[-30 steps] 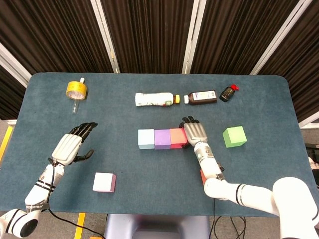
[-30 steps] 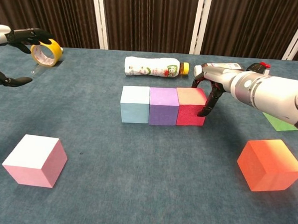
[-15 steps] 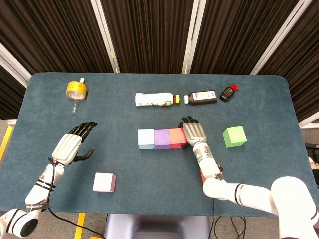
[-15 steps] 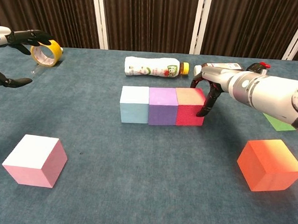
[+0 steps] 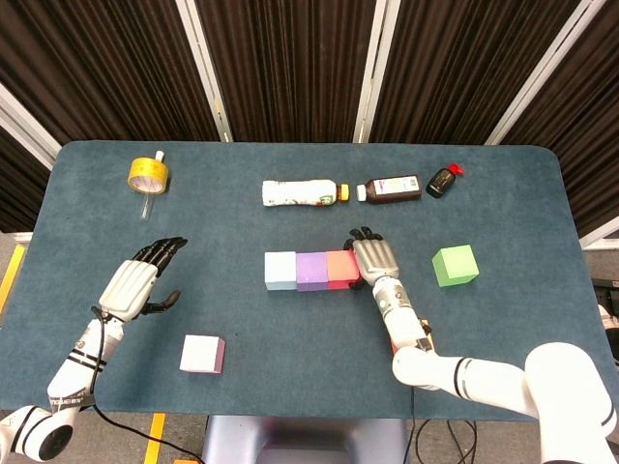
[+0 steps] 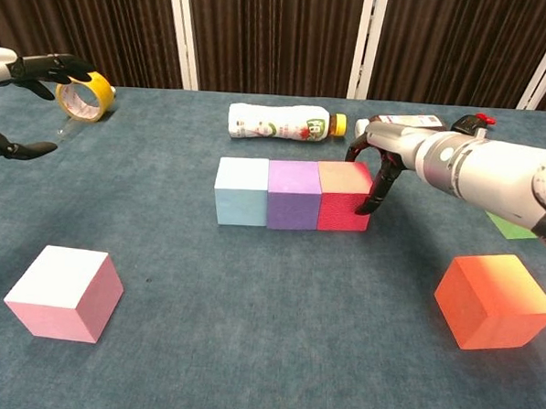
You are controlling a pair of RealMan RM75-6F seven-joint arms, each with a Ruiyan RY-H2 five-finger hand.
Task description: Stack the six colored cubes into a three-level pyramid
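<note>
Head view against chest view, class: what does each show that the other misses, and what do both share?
Only the head view shows the whole green cube and the dark bottle. Only the chest view shows the orange cube clear of the arm. Both show the blue, purple and red cubes in a row, with the right hand against the red one.

Matt smooth foam-like red cube (image 6: 344, 196), fuzzy blue cloth table (image 5: 503, 193), glossy plastic white bottle (image 5: 301, 192)
</note>
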